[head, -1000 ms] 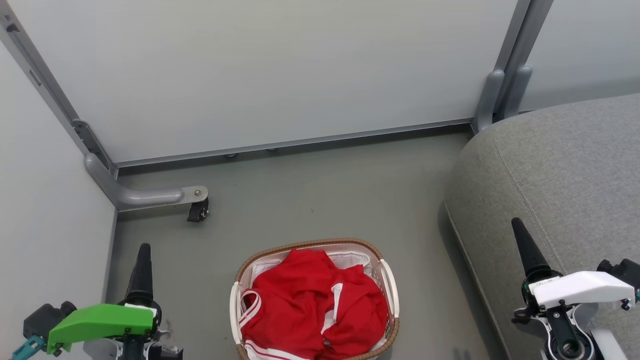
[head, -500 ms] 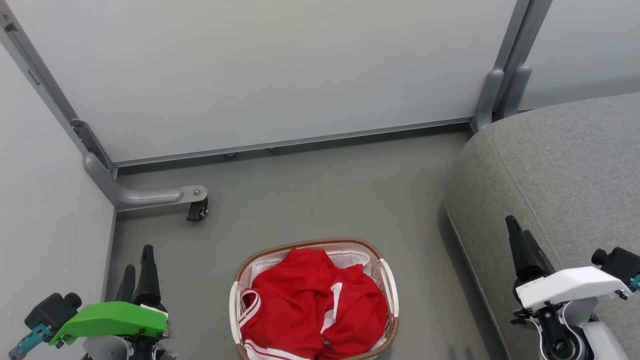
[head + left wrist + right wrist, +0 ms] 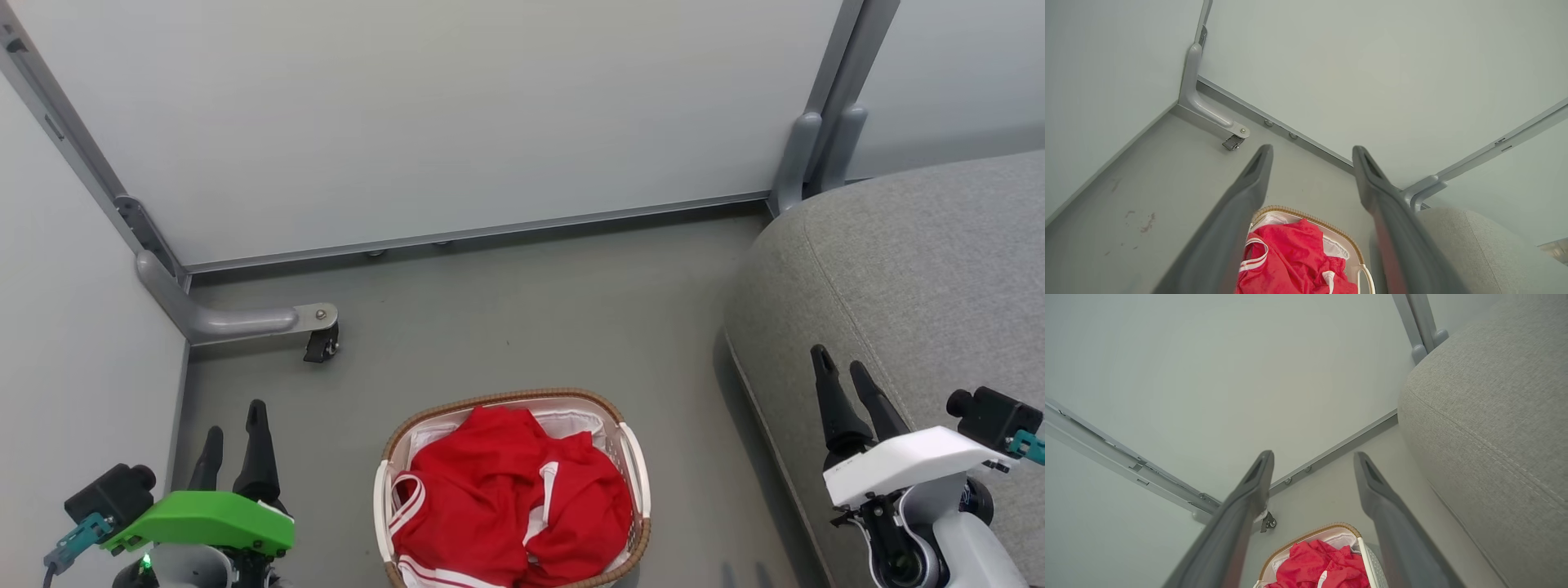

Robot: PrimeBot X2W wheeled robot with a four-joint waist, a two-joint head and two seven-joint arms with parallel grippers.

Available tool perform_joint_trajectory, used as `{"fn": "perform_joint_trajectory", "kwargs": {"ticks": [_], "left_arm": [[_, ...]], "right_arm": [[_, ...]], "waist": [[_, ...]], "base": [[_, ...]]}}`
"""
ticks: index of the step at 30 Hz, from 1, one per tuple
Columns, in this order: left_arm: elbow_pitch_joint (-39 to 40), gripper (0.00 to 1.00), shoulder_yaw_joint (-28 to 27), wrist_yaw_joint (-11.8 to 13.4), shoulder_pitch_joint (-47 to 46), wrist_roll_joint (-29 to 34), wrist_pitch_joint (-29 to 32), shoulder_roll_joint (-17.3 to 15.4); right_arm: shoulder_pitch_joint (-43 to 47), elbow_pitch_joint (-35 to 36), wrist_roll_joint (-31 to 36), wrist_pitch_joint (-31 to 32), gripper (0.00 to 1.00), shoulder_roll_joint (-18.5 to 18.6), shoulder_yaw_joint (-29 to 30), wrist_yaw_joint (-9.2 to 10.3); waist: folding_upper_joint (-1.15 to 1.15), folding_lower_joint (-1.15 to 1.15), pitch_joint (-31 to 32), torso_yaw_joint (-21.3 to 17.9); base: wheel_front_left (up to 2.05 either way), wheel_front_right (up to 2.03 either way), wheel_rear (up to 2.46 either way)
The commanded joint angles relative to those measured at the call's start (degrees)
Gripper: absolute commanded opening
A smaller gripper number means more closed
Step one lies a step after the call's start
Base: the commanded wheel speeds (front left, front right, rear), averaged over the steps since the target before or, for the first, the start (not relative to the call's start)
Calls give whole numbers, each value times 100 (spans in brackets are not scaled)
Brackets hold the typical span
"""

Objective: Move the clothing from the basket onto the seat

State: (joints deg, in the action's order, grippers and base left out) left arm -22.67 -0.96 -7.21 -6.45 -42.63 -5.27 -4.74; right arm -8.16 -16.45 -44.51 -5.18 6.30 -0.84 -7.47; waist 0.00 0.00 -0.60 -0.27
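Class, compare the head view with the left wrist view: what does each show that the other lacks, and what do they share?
Head view adds: the right pincer, open, seen against the seat, and the left arm's green cover. Left wrist view adds: reddish marks on the floor. Shared: the open left pincer, the basket holding red clothing, the seat, the small wheel.

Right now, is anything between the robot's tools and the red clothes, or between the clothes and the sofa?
Nothing visible does. The clothing lies uncovered on top in the basket, with the left tool and right tool open on either side. Just floor lies between basket and seat.
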Motion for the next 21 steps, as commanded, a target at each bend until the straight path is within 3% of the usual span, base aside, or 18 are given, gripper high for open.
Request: {"fn": "perform_joint_trajectory", "kwargs": {"ticks": [1, 21], "left_arm": [[17, 100, 25, -21, -168, 206, -71, -80], [-105, 100, 159, -12, -226, 1570, -383, -120]], "right_arm": [[-162, 30, 223, -75, 100, 65, -32, -2], [-302, -122, 1605, -392, 100, 145, -267, -2]], "waist": [[0, 0, -1, -3], [0, 0, -6, 0]], "base": [[0, 0, 0], [0, 0, 0]]}}
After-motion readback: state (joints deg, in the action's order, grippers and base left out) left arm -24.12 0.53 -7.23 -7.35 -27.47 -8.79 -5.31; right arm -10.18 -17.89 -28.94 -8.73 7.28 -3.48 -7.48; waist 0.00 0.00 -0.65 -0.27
